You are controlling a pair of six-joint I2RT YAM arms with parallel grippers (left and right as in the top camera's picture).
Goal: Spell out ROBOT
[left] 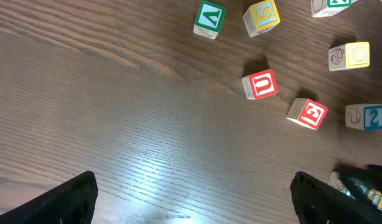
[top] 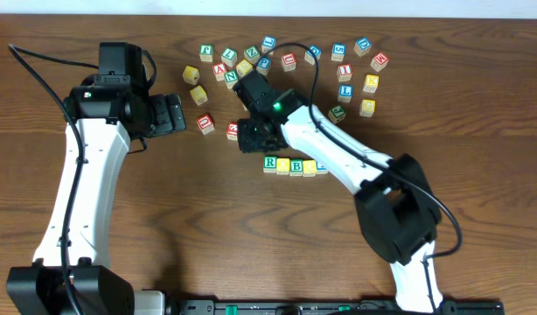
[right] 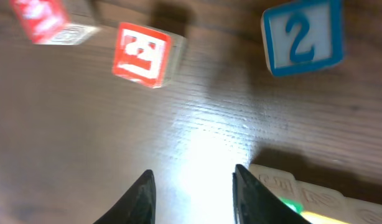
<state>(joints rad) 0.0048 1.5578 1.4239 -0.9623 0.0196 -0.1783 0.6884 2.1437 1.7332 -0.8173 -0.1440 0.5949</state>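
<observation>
Dark wood-grain table (top: pixel 120 262), lit from above, with two white-and-black arms reaching over it. Right gripper (right: pixel 192 182): fingers (right: pixel 144 196) parted a moderate way, bare wood between them, nothing held; it hangs low over the table just beyond the left end of the row of blocks (top: pixel 295 165). Row of blocks: five cubes side by side and touching, near the middle of the table, with the green R block (top: pixel 270 163) at the left end, a yellow-faced cube, a green B cube and another yellow-faced cube next and a blue-edged cube at the right end; the remaining letters are too small to read. A corner of this row shows at the lower right of the right wrist view. Ahead of the right gripper: red E block (right: pixel 144 55), turned askew; blue 2 block (right: pixel 302 38), well apart from it. Left gripper (left: pixel 192 186): jaws wide, empty, over bare wood to the left of the blocks. In its view: red U block (left: pixel 260 84), green A block (left: pixel 209 18), yellow S block (left: pixel 261 15). Loose blocks (top: pixel 345 72): scattered in a band along the far side of the table, apart from the row.
</observation>
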